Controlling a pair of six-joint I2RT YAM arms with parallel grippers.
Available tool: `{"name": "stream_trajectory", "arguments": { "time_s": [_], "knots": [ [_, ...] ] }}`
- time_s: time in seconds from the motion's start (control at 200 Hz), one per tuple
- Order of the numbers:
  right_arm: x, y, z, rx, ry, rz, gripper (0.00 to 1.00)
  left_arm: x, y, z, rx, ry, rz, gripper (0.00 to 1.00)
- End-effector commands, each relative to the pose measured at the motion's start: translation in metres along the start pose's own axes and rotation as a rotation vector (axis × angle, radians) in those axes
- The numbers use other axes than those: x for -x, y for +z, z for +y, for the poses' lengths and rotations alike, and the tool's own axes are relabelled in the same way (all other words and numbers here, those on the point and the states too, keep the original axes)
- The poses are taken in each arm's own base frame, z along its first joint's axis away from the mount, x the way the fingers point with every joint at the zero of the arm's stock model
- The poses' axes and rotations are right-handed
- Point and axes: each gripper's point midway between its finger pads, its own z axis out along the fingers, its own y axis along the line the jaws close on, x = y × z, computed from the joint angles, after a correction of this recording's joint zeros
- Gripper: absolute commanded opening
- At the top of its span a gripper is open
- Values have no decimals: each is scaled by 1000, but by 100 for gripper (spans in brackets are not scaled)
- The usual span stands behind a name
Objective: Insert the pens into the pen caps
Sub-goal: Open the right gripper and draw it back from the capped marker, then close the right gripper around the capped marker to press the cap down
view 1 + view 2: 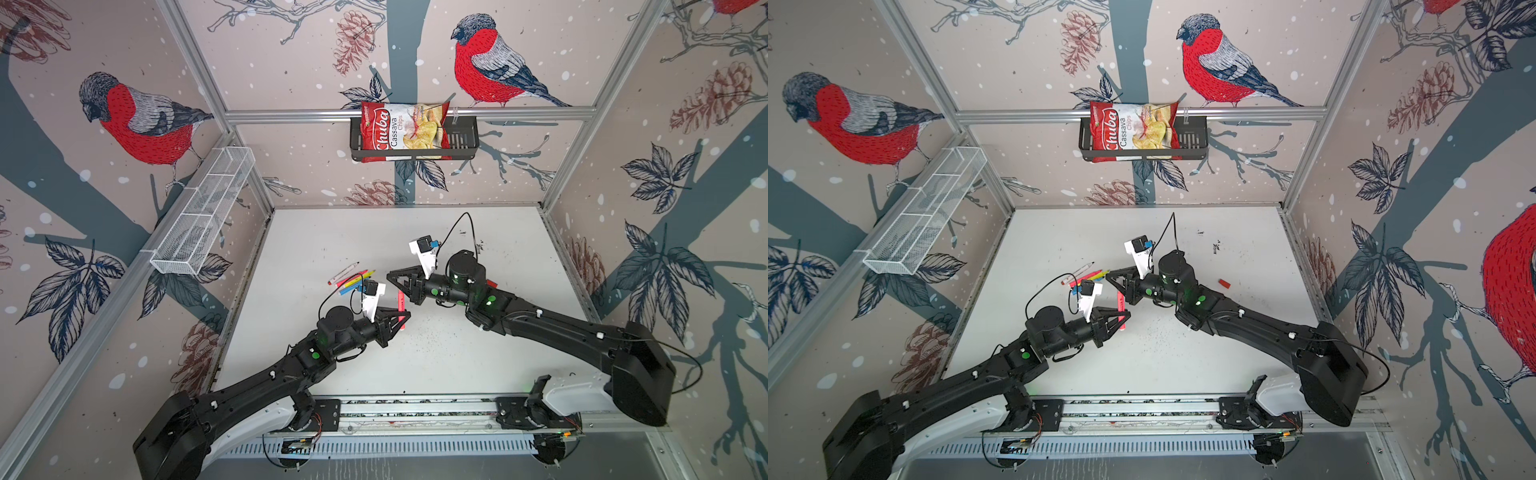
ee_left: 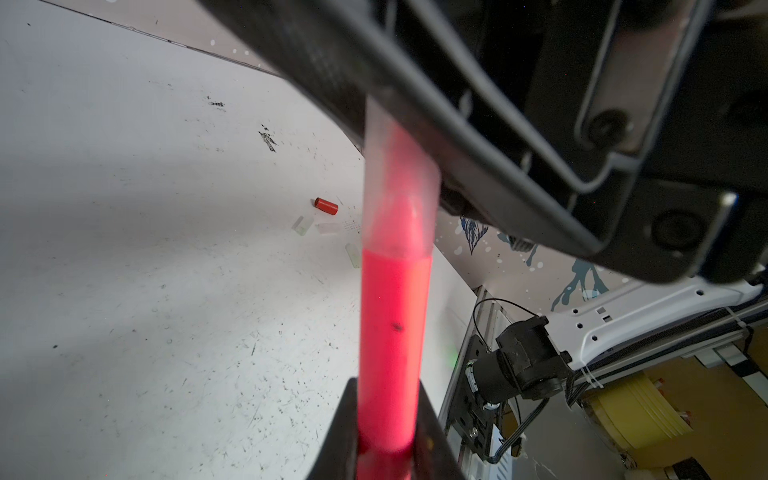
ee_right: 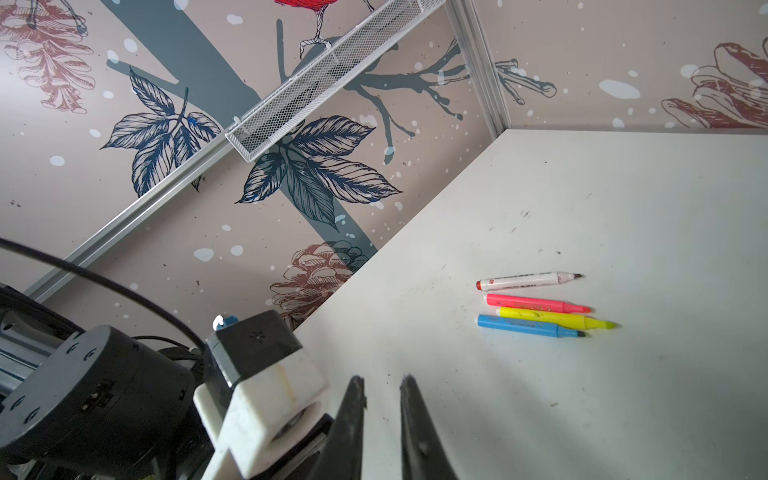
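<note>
Seating the clear cap (image 2: pixel 399 187) on the pink pen (image 2: pixel 392 332), held off the worktop: left fingers (image 2: pixel 340 436) clamp the barrel behind the cap. Right fingers (image 3: pixel 353 415), slightly apart, cross the cap's far end. Push straight along the pen, avoiding side load.
</note>
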Motion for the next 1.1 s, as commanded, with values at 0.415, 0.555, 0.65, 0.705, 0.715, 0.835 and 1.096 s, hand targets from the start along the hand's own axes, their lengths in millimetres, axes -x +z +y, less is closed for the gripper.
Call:
{"name": "stream_trajectory", "arguments": {
  "time_s": [0.415,0.555,0.65,0.705,0.715,0.835,1.096],
  "knots": [
    [2,-33,3,-58,10,53,66,43,-10,-6,-30,37,-237,0],
    [5,-43,-3,-79,5,50,70,37,-14,-1,-11,33,-236,0],
    [0,-45,-7,-90,15,68,70,36,-13,1,-1,37,-230,0],
    [-3,-46,-6,-79,15,76,69,36,-13,1,-2,41,-228,0],
    [-4,-46,-6,-76,15,76,69,36,-12,1,-1,42,-228,0],
    [-5,-44,1,-40,5,78,67,36,-9,1,-5,43,-217,0],
    [-11,-35,7,-5,-9,113,61,36,-4,0,-10,46,-207,0]
  ]
}}
